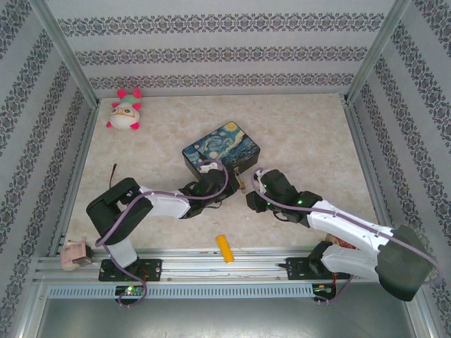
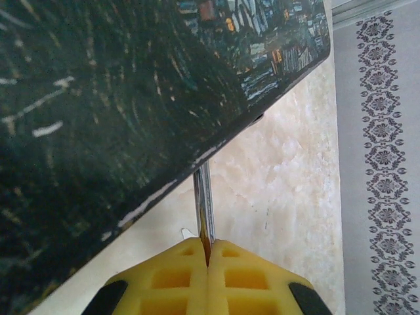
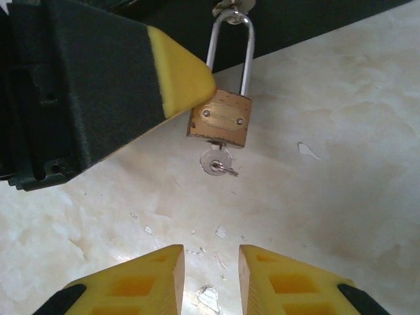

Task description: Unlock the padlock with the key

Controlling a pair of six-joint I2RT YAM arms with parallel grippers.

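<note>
Pale marbled tabletop [image 1: 317,134] runs out to patterned walls [image 1: 211,56], and you have both arms gathered at the near side of the painted box [image 1: 220,149]. On your right wrist camera the padlock [image 3: 220,118] sits straight ahead of the right pincer [image 3: 211,257], apart from it, with bare table between. That pincer's yellow fingers [image 3: 157,279] are spread and hold nothing. The padlock's long axis runs away from you in that view, a little tilted. Its shackle [image 3: 230,52] points up to the box's clasp [image 3: 230,6], and its keyhole end points back at the spread fingers. The key [image 3: 216,162] sits just under the brass body, touching it at the keyhole, its round bow toward the pincer. Your left pincer [image 2: 208,252] lies to the padlock's left, one yellow-tipped finger against the body's upper corner beside the shackle. On the left wrist camera its fingers are clenched on a thin silvery bar under the box edge, probably the padlock seen edge-on. A plush toy [image 1: 125,113] lies far left, and a yellow-orange block [image 1: 224,248] lies near the front edge.
</note>
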